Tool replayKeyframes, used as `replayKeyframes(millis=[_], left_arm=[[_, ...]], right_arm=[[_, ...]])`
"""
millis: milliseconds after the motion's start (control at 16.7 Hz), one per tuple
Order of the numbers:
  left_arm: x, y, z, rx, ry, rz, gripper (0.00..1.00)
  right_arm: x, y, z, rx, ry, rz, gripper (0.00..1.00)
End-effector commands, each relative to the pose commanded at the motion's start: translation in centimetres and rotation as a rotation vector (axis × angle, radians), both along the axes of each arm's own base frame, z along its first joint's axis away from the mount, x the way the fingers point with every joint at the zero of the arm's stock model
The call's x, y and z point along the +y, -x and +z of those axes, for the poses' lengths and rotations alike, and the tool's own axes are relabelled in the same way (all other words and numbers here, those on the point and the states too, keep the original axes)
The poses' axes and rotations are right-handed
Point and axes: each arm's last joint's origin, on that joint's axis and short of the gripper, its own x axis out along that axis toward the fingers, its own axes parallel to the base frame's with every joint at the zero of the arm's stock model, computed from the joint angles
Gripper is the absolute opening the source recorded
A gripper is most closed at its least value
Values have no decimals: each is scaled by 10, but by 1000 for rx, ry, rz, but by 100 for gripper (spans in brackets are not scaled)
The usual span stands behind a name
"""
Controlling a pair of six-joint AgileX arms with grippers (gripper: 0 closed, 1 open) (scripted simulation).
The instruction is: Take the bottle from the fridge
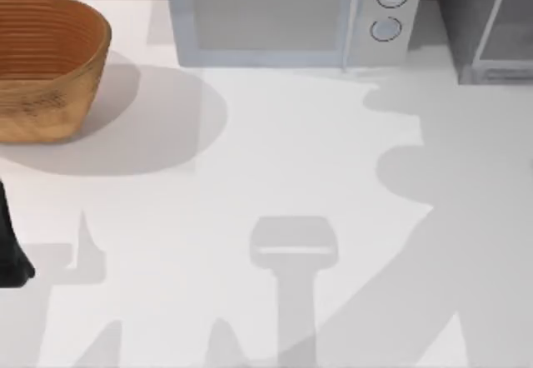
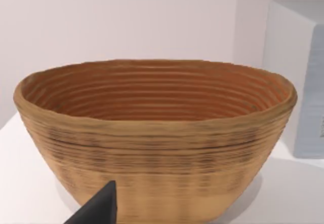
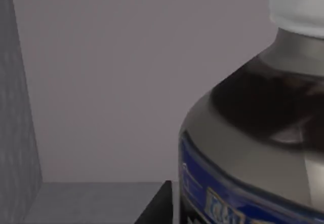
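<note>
We judge the bottle point(image 3: 253, 143), standing inside the fridge point(image 1: 487, 18) close before our right pincer, rigid, smooth and slippery, best gripped at its labelled body; pincer opening indeterminable.

On the counter point(image 1: 275, 176), the basket point(image 1: 46, 64) sits at the far left, the microwave point(image 1: 287, 14) stands along the far edge near the middle, and the fridge point(image 1: 487, 22) is at the far right, beside the microwave. The bottle point(image 3: 258, 133) stands inside the fridge, close before my right wrist
</note>
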Motion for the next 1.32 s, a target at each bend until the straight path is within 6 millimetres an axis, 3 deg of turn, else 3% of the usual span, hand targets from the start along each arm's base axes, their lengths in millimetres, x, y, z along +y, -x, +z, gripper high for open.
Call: replayKeyframes(millis=[420, 900, 1080, 1320], left_arm=[[0, 0, 0, 0, 0, 0, 100], [0, 0, 0, 0, 0, 0, 100], [0, 0, 0, 0, 0, 0, 100], [0, 0, 0, 0, 0, 0, 100]], right_arm=[[2, 69, -1, -3, -2, 0, 0], [5, 76, 1, -4, -3, 6, 0], [13, 89, 20, -25, 7, 6, 0], [33, 128, 58, -60, 21, 2, 0]])
